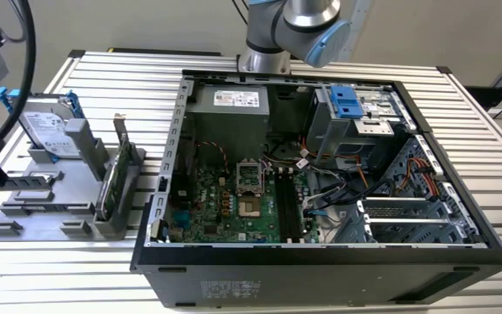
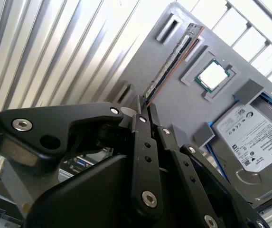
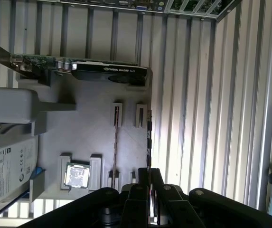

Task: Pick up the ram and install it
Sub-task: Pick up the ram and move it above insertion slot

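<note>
In the exterior view, we see the open computer case [image 1: 174, 131], its memory slots [image 1: 287, 210] hemmed in by loose cables [image 1: 325, 193]; a stick brought in off-line could snag a wire or jam at a slant. In the second wrist view, the end effector [image 2: 144, 105] has its fingers drawn almost together on the ram [image 2: 171, 61], which runs edge-up over the grey fixture [image 2: 173, 114]. We judge that so narrow a hold lets it pivot or slip. In the first wrist view, the ram [image 3: 148, 137] lines up with the finger gap, just beside the slotted holders [image 3: 140, 115]. Any sideways drag could catch it there, and we cannot tell whether it is clear of them.
</note>
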You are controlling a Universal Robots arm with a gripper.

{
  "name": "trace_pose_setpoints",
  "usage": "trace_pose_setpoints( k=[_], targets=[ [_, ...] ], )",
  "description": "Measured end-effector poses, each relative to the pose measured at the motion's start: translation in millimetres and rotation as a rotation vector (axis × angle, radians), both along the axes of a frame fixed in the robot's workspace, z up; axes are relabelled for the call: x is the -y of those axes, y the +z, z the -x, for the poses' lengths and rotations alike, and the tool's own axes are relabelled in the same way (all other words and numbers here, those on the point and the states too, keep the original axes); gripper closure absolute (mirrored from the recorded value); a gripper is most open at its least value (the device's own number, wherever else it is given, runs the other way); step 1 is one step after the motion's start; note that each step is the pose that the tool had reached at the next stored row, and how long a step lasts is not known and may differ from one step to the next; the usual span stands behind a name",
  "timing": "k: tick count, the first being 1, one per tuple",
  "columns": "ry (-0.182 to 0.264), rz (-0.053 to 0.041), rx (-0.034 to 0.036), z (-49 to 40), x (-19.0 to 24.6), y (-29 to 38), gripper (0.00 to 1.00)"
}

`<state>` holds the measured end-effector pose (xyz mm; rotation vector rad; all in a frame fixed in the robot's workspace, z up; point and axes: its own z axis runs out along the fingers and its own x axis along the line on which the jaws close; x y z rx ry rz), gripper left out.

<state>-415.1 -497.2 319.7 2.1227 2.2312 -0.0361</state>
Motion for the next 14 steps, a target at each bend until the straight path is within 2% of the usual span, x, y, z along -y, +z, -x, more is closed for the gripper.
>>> trace_pose_setpoints(
  k=[14],
  targets=[
    [0.000,-0.0001,0.0001,0.0,0.0,7.7,1.00]
  ],
)
